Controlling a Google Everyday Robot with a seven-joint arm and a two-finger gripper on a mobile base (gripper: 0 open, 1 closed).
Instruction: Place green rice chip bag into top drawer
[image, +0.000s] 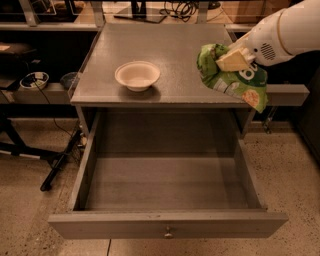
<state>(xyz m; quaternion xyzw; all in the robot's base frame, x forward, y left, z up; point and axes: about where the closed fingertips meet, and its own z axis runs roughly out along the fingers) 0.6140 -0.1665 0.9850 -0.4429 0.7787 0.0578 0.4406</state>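
Status entry: carry stage, placement not yet done.

- Gripper (234, 59): upper right of the frame, at the end of a white arm (292, 27). It is clamped on the top of the green rice chip bag (241, 84).
- Green rice chip bag: held in the air, crumpled. It hangs over the right front corner of the cabinet top (170, 42), with its lower end dipping past the front edge. It does not appear to touch the drawer.
- Top drawer (125, 226): pulled well out toward the bottom of the frame, with a small knob (168, 232) at the centre of its front panel. Nothing is seen inside.
- Done, by judgement: drawer open, bag picked up.
- Left, by judgement: bring the bag forward and down over the drawer's opening, then release it.

Surroundings:
- Bowl (137, 75): pale and round, upright on the cabinet top left of centre, well apart from the bag.
- Floor (295, 170): speckled and light, at lower left and right.
- Cables (180, 9): dark, along the top edge.
- Stand legs (57, 165): black, at middle left.
- Shelf (30, 92): low, at left, with a small dish on it.
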